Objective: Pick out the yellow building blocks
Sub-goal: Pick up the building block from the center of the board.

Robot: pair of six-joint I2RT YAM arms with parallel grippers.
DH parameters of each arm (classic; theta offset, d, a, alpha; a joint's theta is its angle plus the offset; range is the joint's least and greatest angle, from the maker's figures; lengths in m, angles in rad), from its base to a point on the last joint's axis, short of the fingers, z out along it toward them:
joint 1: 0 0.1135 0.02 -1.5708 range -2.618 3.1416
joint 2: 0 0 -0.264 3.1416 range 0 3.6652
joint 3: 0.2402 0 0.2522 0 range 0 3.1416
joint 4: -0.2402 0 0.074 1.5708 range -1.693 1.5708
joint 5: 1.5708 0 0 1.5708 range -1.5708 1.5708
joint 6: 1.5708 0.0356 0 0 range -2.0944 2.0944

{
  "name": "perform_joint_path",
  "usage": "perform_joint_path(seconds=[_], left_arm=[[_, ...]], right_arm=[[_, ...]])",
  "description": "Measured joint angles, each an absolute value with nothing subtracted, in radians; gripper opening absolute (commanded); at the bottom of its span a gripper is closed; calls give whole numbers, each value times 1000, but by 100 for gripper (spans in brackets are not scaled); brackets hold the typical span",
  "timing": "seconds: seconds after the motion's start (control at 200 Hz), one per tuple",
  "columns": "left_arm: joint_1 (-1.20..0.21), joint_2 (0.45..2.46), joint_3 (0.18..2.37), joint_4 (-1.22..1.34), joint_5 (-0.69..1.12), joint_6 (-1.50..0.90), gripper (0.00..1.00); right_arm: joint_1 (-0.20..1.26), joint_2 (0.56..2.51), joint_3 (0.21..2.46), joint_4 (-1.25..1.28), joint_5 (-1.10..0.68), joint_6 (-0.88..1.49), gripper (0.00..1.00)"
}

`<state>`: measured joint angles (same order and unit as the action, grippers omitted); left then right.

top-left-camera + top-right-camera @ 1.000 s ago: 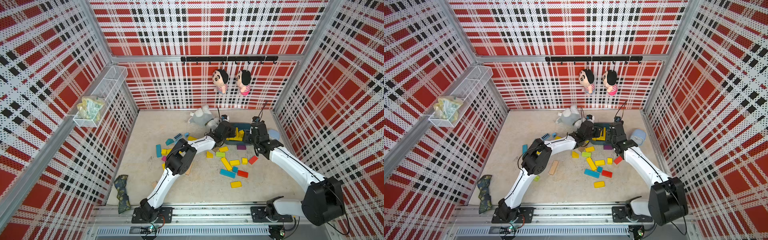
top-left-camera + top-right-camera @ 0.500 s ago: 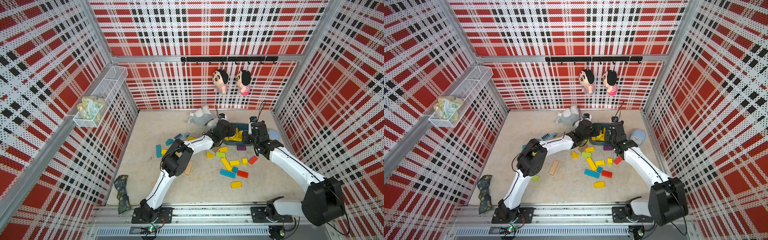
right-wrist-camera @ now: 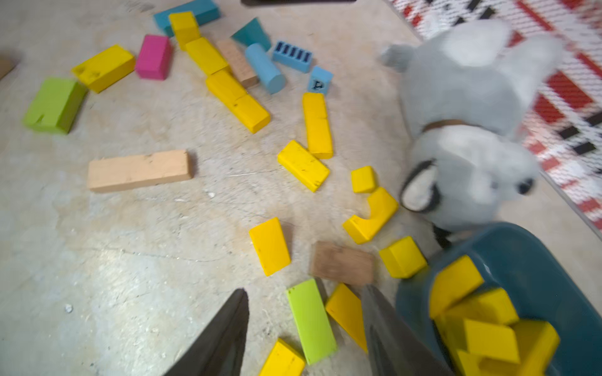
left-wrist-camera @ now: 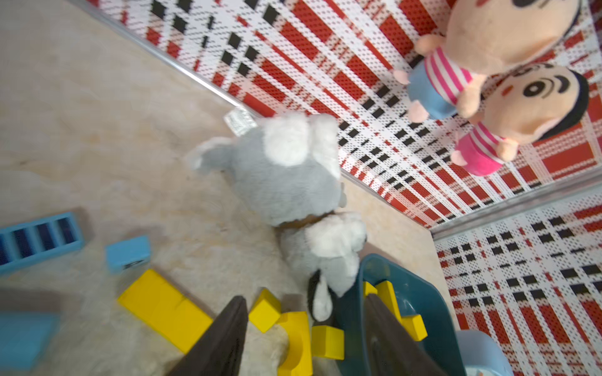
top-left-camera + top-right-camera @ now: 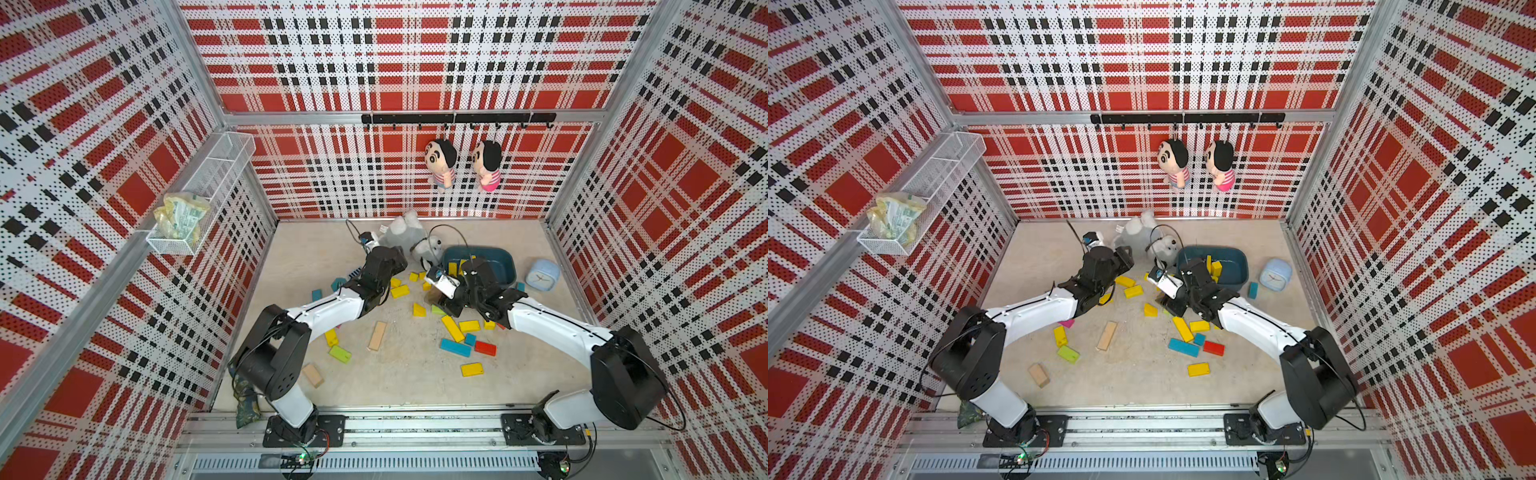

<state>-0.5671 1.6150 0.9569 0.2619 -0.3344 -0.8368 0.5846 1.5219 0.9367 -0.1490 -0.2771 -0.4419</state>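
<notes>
Both arms have withdrawn from the teal bin (image 5: 500, 266); left arm (image 5: 324, 309) and right arm (image 5: 552, 328) stretch low over yellow building blocks (image 5: 451, 328), jaws parted, empty.

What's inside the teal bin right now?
Only yellow blocks show, piled at one end of the teal bin. In both top views the right arm covers part of the bin. Anything under the pile is hidden.
</notes>
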Motion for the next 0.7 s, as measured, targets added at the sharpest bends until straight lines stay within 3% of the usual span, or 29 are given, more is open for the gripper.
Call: perform_joint_path(seconds=[0.306,0.696], left_arm=[[-501,1412,760,208,-451,-953,61],[-471,1333,688,153,-487,-1002,62]], right_arm=[[617,1765,1091,-181,-346,-610,62],[620,1927,1203,-265,-383,-684,52]])
